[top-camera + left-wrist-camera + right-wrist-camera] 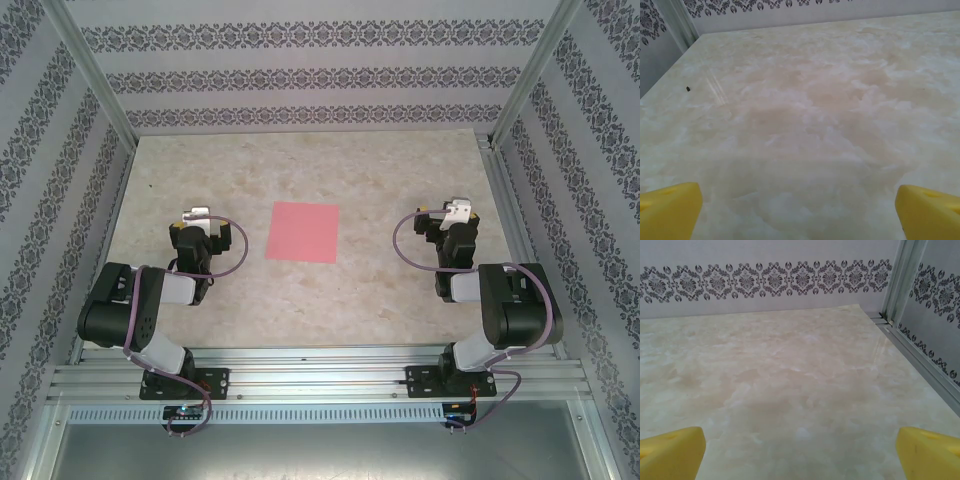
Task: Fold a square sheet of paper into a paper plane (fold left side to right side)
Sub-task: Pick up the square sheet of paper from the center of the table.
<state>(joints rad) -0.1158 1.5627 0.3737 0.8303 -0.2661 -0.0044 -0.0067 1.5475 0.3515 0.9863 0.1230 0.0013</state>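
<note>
The square sheet of paper (303, 232), salmon pink and unfolded, lies flat in the middle of the marbled table (330, 300). My left gripper (197, 215) rests to the left of the sheet, well apart from it. On the sheet's right, farther from it, sits my right gripper (457, 210). In the left wrist view the left gripper (799, 212) is open, its yellow fingertips (670, 210) wide apart over bare table. The right gripper (800, 452) is open too, with yellow fingertips (672, 450) at the frame's bottom corners and nothing between them. No paper plane is in view.
Patterned walls (300, 75) close in the table on three sides, with metal posts (535, 60) at the back corners. An aluminium rail (320, 375) carries both arm bases at the near edge. A small dark speck (688, 89) lies on the table near the left wall.
</note>
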